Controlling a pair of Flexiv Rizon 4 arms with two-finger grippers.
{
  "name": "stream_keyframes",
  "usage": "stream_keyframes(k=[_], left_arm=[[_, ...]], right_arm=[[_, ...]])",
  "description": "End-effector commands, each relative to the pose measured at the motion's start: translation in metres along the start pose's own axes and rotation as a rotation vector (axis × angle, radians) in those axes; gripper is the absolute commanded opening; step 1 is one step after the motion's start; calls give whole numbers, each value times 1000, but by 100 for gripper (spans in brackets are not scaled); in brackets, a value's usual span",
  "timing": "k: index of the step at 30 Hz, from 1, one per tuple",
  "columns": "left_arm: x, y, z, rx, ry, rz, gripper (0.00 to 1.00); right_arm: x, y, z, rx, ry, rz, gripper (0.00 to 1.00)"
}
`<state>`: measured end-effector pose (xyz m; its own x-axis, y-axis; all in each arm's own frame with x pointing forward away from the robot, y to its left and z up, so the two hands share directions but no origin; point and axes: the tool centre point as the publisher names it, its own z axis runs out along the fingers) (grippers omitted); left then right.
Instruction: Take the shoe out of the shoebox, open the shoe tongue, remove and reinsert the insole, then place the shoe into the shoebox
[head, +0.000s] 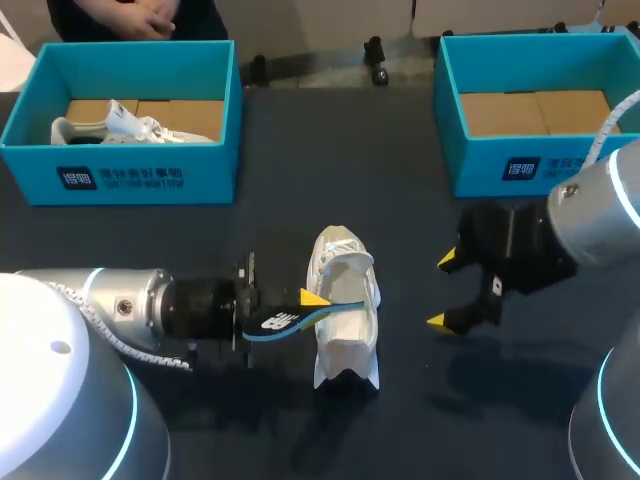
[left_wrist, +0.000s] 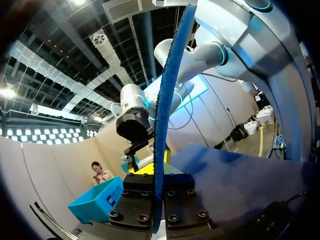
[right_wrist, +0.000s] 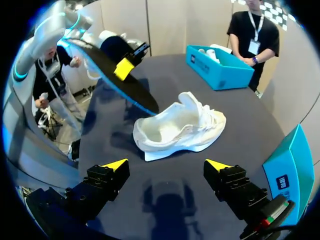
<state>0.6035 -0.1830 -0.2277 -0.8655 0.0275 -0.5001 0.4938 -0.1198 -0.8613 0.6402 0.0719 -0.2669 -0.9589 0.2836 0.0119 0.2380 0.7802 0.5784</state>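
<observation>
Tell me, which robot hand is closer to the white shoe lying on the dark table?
Left. The left hand, shut on the dark blue-edged insole, sits right beside the white fabric shoe. The right hand hangs open, apart on its other side.

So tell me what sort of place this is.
Probably a robot test or training cell: the left hand holds an insole by a white shoe on a dark table, the right hand is open, and the left shoebox and right shoebox stand behind.
</observation>
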Motion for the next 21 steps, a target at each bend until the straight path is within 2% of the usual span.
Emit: stream_keyframes(k=[1,15,21], left_arm=[[-1,8,3,0,9,-4,0],[5,24,1,-37,14,2,0],[5,26,3,-42,9,1,0]], right_arm=[[-15,7,18,30,33,-27,100],[-33,0,32,34,80,-102,100],[-35,-2,35,48,103,-124,100]])
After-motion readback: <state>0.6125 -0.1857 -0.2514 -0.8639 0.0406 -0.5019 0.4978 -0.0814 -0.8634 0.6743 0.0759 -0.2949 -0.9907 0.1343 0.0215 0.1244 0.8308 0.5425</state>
